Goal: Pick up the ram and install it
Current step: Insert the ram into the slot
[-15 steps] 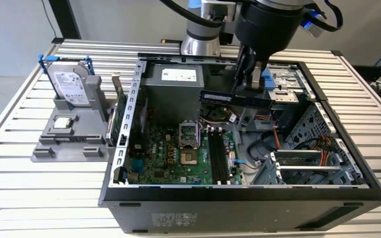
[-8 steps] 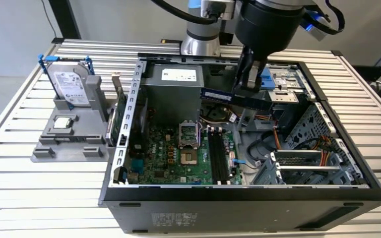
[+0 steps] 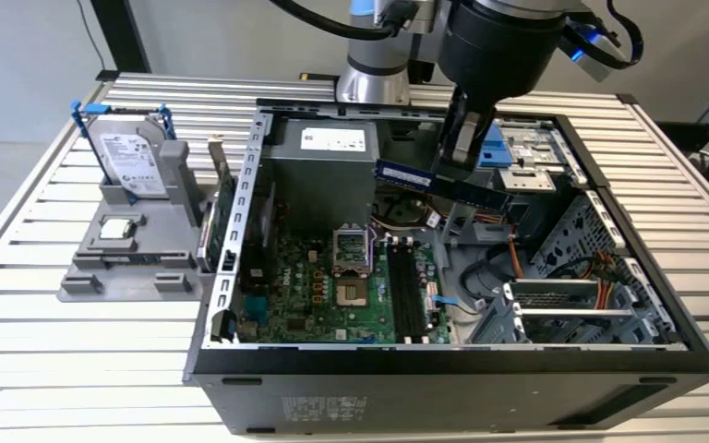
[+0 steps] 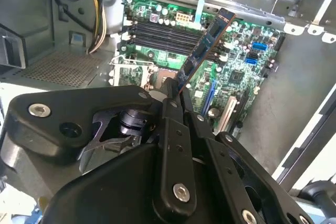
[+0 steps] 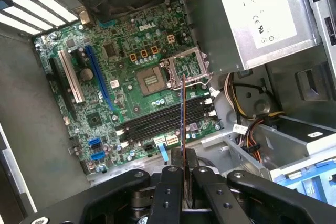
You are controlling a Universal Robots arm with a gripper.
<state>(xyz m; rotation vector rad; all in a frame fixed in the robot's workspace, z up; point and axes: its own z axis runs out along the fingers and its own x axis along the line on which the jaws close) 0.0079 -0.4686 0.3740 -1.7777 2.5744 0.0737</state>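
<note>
The slatted tabletop (image 3: 71, 369) carries an open computer case (image 3: 453, 365) with the motherboard (image 3: 318, 295) flat on its floor. The tool (image 3: 457, 171) hangs above the case interior, closed narrowly on the ram (image 3: 410, 173) and pinching it near its middle. In the exterior view the ram lies roughly level in the air, at about one o'clock from the black slots (image 3: 406, 295) and well apart from them. By my judgement the pick-up is done and the install is in hand. Seating calls for turning the ram parallel to a slot, contact edge down, then pressing straight in. In the first wrist view it shows edge-on (image 5: 182, 124) over the slots (image 5: 163, 121).
</note>
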